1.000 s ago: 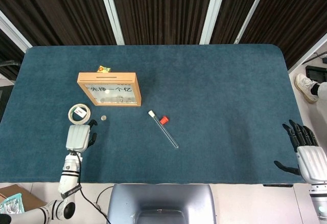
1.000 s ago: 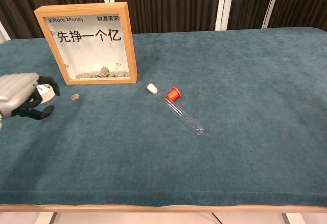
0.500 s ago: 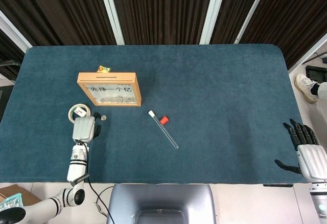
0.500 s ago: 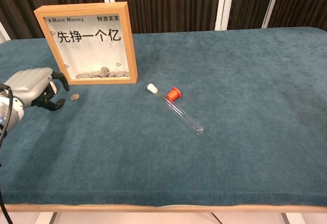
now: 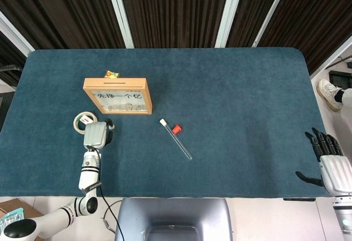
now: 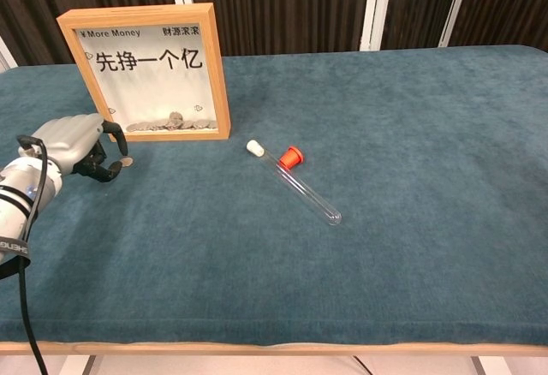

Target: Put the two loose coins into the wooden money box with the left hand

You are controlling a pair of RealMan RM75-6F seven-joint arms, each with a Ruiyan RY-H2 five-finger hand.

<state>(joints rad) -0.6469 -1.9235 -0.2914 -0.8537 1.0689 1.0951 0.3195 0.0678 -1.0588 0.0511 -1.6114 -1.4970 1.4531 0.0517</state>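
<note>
Lying beside curled fingers (image 6: 110, 132): coin (image 6: 127, 162).

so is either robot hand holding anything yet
Nothing is held. The left robot hand curls over the coin without lifting it; the right robot hand is empty.

Matt wooden money box (image 6: 218, 67), glossy pane

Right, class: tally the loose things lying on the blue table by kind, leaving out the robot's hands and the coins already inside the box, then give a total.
Wooden money box: 1
Loose coin: 1 in sight
Glass test tube: 1
Red cap: 1
Tape roll: 1
Small yellow wrapper: 1
Total: 6
</note>
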